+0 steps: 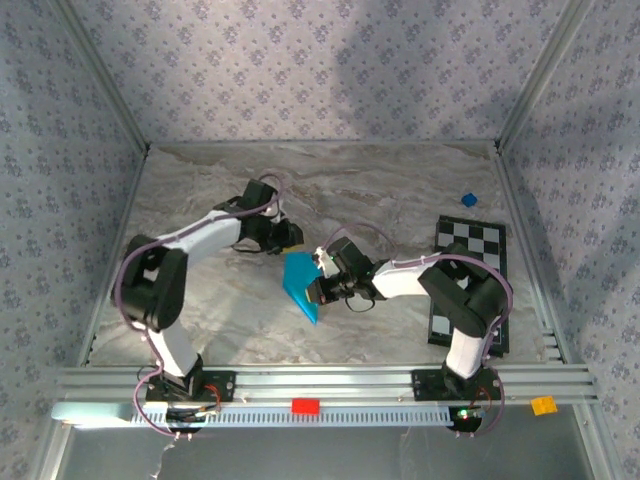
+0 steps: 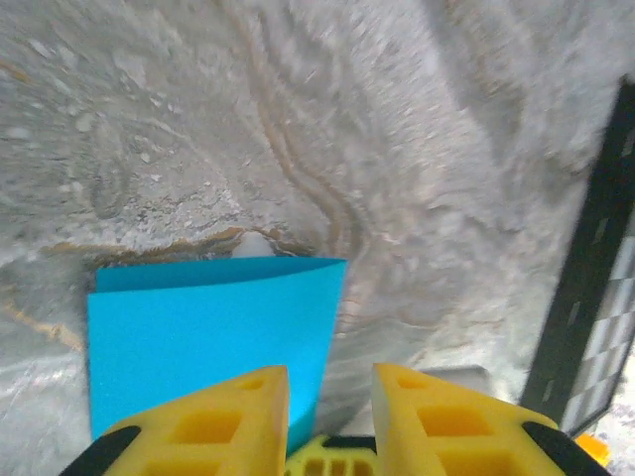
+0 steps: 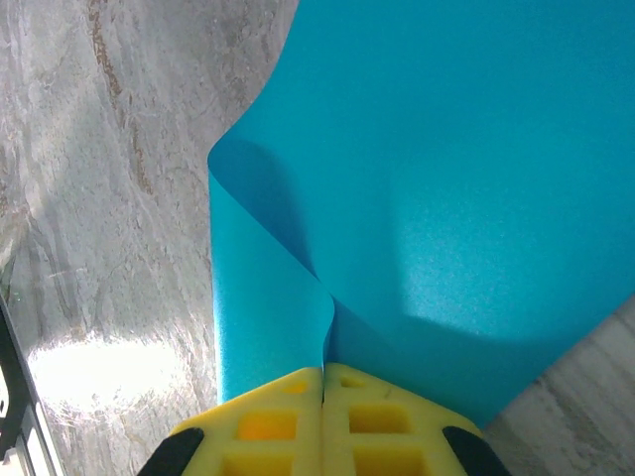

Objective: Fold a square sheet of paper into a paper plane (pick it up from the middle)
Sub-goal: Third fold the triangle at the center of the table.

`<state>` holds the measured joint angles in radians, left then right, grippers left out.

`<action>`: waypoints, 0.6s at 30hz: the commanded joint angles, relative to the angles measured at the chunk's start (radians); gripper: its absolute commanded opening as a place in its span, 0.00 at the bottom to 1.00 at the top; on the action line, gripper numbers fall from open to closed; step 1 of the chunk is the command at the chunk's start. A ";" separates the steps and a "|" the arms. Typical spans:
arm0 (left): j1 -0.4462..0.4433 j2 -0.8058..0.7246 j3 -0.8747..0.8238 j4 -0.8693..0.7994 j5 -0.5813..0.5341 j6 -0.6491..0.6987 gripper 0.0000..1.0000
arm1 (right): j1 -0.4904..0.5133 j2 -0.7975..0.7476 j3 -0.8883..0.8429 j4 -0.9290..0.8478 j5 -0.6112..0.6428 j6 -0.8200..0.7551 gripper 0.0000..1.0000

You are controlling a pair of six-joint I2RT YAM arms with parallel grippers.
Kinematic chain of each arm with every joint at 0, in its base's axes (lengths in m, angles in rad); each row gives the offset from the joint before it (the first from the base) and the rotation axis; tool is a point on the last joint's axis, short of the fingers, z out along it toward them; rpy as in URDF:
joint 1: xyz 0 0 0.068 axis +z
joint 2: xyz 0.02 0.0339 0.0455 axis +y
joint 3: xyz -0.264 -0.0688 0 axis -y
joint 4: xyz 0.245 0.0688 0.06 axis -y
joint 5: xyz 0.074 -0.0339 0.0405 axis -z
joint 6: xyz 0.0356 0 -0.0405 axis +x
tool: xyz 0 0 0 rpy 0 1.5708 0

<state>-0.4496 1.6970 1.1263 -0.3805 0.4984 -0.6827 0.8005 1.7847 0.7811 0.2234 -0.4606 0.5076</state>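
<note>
**Item:** square sheet of paper (image 1: 298, 283), bright blue, partly folded.

**Location:** about the middle of the counter (image 1: 200, 190), a little toward its near edge. One part lay flat and another was lifted and curled.

**Right hand** (image 3: 322, 371): closed tight on a pinched ridge of the paper, which billowed away on both sides of the fingers.

**Left hand** (image 2: 330, 371): fingers a narrow gap apart, gripping nothing. The doubled layer of paper lay just under and beside one finger. Whether that finger touched the paper could not be told for certain.

**Also present:** checkered board (image 1: 470, 285) along the right edge and a small blue cube (image 1: 469, 200) toward the far right corner, both well apart from the paper.

**Step in hand, as judged:** laying over and creasing an early fold.

**Handling note:**
- The paper looked thin and springy, and the marbled counter smooth.
- The right hand should carry the flap over low and slowly so the edges meet.
- The left hand should press the lower layer flat close to the crease line to stop it sliding.
- The pinch should be let go only after the crease is pressed.
- Likely fault: a sideways pull that skews the sheet.
</note>
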 commanded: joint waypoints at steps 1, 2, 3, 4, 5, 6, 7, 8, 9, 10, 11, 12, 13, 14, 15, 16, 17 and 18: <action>0.003 -0.112 -0.087 0.020 -0.001 -0.049 0.25 | -0.005 0.021 -0.008 -0.074 0.018 -0.018 0.00; 0.002 -0.145 -0.126 0.054 0.019 -0.066 0.22 | -0.004 0.019 -0.010 -0.070 0.021 -0.015 0.00; 0.002 -0.175 -0.163 0.086 0.035 -0.082 0.19 | -0.004 0.018 -0.015 -0.066 0.023 -0.012 0.00; 0.002 -0.208 -0.207 0.120 0.051 -0.103 0.15 | -0.006 0.016 -0.017 -0.062 0.026 -0.008 0.00; 0.000 -0.239 -0.255 0.161 0.067 -0.126 0.11 | -0.006 0.016 -0.017 -0.060 0.029 -0.005 0.00; -0.003 -0.266 -0.300 0.208 0.086 -0.152 0.06 | -0.006 0.016 -0.017 -0.059 0.033 -0.003 0.00; -0.008 -0.295 -0.358 0.282 0.108 -0.197 0.00 | -0.006 0.018 -0.017 -0.059 0.039 0.001 0.00; -0.017 -0.323 -0.415 0.365 0.125 -0.254 0.00 | -0.007 0.018 -0.017 -0.059 0.039 0.005 0.00; -0.028 -0.345 -0.462 0.426 0.133 -0.283 0.00 | -0.008 0.018 -0.017 -0.058 0.039 0.007 0.00; -0.039 -0.370 -0.504 0.471 0.133 -0.304 0.00 | -0.007 0.018 -0.016 -0.057 0.039 0.009 0.00; -0.048 -0.393 -0.542 0.493 0.124 -0.319 0.00 | -0.007 0.020 -0.016 -0.059 0.038 0.008 0.00; -0.053 -0.415 -0.570 0.505 0.112 -0.325 0.00 | -0.007 0.020 -0.015 -0.060 0.039 0.008 0.00; -0.055 -0.440 -0.599 0.514 0.093 -0.332 0.00 | -0.008 0.019 -0.014 -0.061 0.039 0.007 0.00; -0.057 -0.463 -0.627 0.525 0.073 -0.342 0.00 | -0.009 0.021 -0.016 -0.064 0.038 0.007 0.00; -0.059 -0.480 -0.648 0.537 0.060 -0.350 0.00 | -0.010 0.021 -0.013 -0.068 0.040 0.005 0.00; -0.059 -0.492 -0.666 0.551 0.051 -0.356 0.00 | -0.009 0.023 -0.011 -0.073 0.040 0.003 0.00; -0.061 -0.492 -0.677 0.563 0.049 -0.362 0.00 | -0.009 0.026 -0.009 -0.076 0.039 0.002 0.00; -0.060 -0.486 -0.681 0.570 0.052 -0.364 0.00 | -0.009 0.029 -0.006 -0.082 0.037 0.000 0.00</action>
<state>-0.5064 1.2278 0.4572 0.0753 0.5671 -1.0016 0.7994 1.7847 0.7807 0.2230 -0.4576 0.5083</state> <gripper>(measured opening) 0.043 0.050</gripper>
